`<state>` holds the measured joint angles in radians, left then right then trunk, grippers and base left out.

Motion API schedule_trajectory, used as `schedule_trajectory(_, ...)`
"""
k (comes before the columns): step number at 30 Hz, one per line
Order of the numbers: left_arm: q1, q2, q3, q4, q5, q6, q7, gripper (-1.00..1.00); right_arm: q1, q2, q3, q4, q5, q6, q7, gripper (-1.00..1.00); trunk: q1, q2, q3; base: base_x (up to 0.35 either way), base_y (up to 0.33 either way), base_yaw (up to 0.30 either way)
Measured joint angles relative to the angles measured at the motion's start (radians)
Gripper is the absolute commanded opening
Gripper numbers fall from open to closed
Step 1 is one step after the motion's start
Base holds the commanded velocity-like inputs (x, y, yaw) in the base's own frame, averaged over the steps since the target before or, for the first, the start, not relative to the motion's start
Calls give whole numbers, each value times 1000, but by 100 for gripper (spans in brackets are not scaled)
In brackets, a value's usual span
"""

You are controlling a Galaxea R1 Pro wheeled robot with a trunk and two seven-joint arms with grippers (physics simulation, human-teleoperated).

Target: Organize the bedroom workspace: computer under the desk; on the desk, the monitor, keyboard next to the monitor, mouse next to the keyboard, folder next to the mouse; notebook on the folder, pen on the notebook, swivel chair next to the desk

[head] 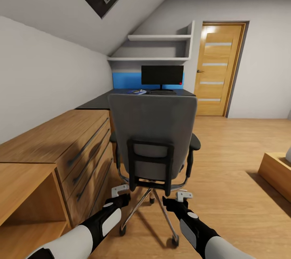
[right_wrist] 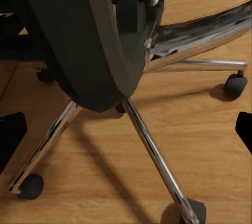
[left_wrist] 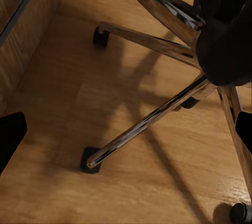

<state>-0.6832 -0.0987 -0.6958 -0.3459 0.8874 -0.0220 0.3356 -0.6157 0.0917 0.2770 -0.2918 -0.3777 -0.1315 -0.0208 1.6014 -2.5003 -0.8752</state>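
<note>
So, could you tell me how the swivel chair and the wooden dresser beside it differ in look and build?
The swivel chair is grey-upholstered with black armrests, while the dresser is light wood with dark handle bars. The chair stands on a chrome star base with castors; the dresser is a solid block reaching down to the floor. The chair rises taller and narrower; the dresser runs low and long along the wall. Both stand on the wood floor, short of the desk.

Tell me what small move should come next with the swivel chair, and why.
Probably ease both arms forward so the left gripper and right gripper meet the swivel chair backrest. Both hang open just behind its lower back, touching nothing, and the chair stands short of the desk with the monitor.
</note>
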Motion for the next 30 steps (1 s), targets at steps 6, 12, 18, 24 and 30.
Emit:
schedule_trajectory(6, 0, 0, -20, 3, 3, 1, 6, 100, 0, -1, -1, -1, -1, 0, -1, 100, 0, 0, 0, 281, 0, 0)
schedule_trajectory(12, 0, 0, -23, 3, 3, 1, 3, 100, 0, -1, -1, 1, -1, -34, -1, 100, 0, 0, 2, 320, -59, -51)
schedule_trajectory(18, 0, 0, -24, 2, 5, 1, 1, 100, 0, -2, 1, 5, -1, -45, 0, 100, 0, 0, 2, 321, -137, -4)
schedule_trajectory(24, 0, 0, -24, 2, 5, 1, 1, 100, 0, -3, 2, 6, -2, -51, 0, 100, 0, 0, 2, 320, -150, 0)
schedule_trajectory(30, 0, 0, -23, 2, 2, 1, 3, 100, 0, -1, 1, 7, -2, -56, -1, 100, 0, 0, 2, 317, -164, 0)
